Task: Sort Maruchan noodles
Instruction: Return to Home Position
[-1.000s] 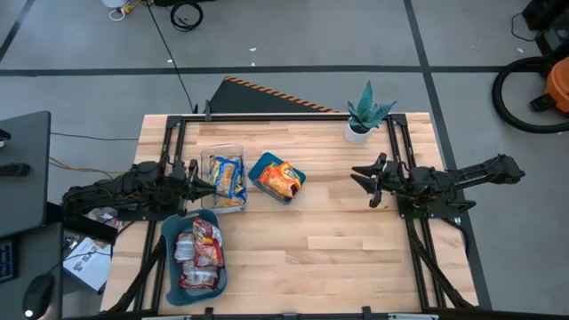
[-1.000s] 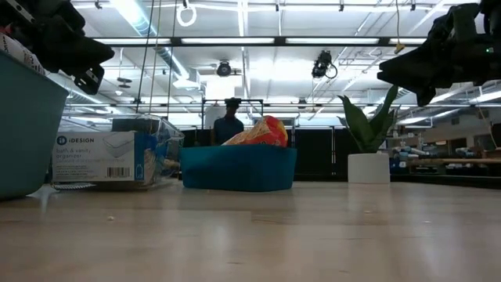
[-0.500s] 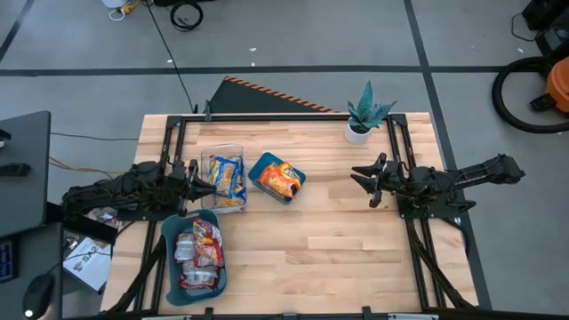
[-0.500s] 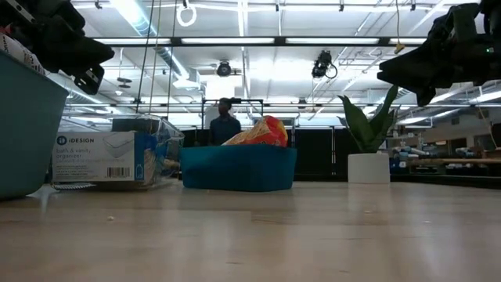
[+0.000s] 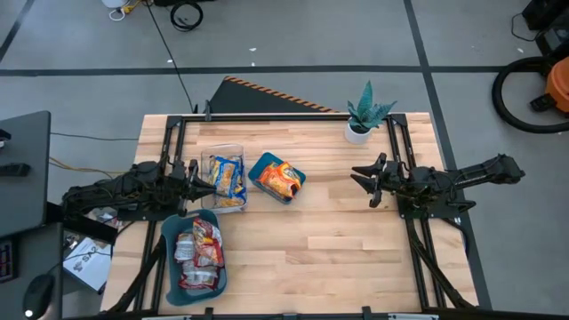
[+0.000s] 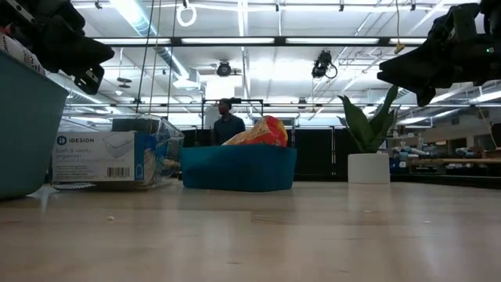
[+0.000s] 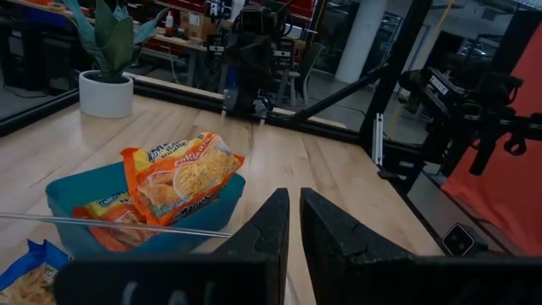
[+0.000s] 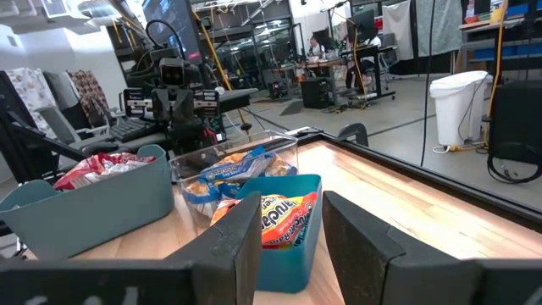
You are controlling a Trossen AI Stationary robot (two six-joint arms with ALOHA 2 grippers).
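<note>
Crinkly square noodle packets [image 5: 199, 249], smooth teal bins [image 5: 165, 253] (plus clear tub [image 5: 222, 151])

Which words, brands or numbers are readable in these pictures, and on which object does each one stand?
"iDESIGN", then "bath & vanity organizer": white label on the clear container.
"Maruchan", only partly readable: orange noodle packet in the small teal bin.
Barcode digits and the other packet print: too small to read.
</note>
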